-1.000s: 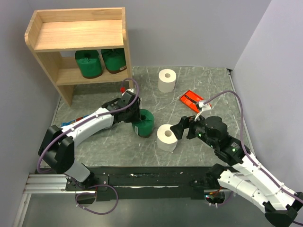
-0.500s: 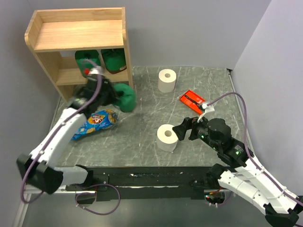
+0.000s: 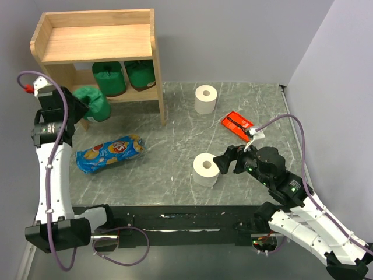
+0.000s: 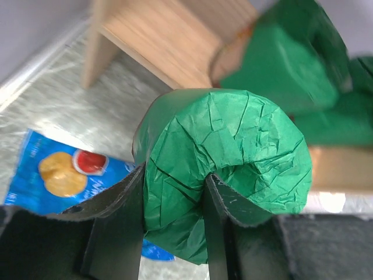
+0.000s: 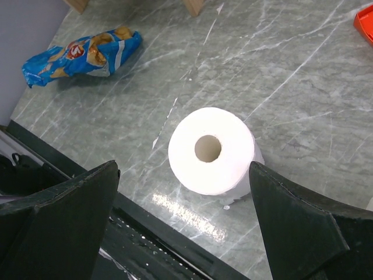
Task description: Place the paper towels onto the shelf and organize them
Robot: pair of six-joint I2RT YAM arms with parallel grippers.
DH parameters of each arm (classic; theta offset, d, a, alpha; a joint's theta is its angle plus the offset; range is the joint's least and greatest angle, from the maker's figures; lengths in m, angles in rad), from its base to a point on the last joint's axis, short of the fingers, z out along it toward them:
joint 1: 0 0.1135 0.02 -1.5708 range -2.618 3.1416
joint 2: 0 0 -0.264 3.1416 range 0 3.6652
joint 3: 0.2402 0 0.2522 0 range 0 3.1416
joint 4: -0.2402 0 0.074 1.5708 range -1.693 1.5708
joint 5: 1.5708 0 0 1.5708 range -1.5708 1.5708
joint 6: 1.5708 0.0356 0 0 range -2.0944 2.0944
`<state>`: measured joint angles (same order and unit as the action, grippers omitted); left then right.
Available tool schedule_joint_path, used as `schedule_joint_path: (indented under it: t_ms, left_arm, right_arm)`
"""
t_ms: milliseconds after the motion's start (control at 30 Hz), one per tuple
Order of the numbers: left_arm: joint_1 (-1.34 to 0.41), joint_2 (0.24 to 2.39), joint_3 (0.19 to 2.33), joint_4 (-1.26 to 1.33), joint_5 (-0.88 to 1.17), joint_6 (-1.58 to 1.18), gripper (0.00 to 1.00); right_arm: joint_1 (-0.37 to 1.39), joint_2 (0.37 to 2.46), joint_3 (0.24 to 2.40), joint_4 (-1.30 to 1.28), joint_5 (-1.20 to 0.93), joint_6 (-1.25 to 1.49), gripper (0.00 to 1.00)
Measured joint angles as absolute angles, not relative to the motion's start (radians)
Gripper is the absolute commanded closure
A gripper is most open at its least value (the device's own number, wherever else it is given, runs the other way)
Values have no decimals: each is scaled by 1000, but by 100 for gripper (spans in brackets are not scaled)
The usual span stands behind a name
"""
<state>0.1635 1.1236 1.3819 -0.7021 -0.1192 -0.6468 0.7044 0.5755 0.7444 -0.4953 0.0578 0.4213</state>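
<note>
The left gripper (image 4: pixel 175 201) holds a green-wrapped roll (image 4: pixel 227 157) tightly between its two fingers, off the table, just beside the left side panel of the wooden shelf (image 3: pixel 96 44). Two more green rolls (image 3: pixel 109 79) stand side by side on the lower tier. The right gripper (image 3: pixel 223 161) has its fingers spread wide and hangs just beside an upright white roll (image 5: pixel 211 150) near the front edge. A second white roll (image 3: pixel 206 99) stands further back. A blue snack bag (image 3: pixel 109 153) lies on the table.
</note>
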Motion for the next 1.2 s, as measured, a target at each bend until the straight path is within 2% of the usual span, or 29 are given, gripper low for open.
schedule_joint_path:
  t_ms: [233,633,1200]
  left_arm:
    - [236,1168,1436,-691,-136,-647,58]
    - [246,1312,1540,-596,-175,-615,57]
    - [249,1374,1525,-423,-207,-561,55]
  right_arm:
    - [704,565,746,-503,60,421,0]
    - [704,562,761,-517,60,421,0]
    - [704,559,825,-540,61,421,0]
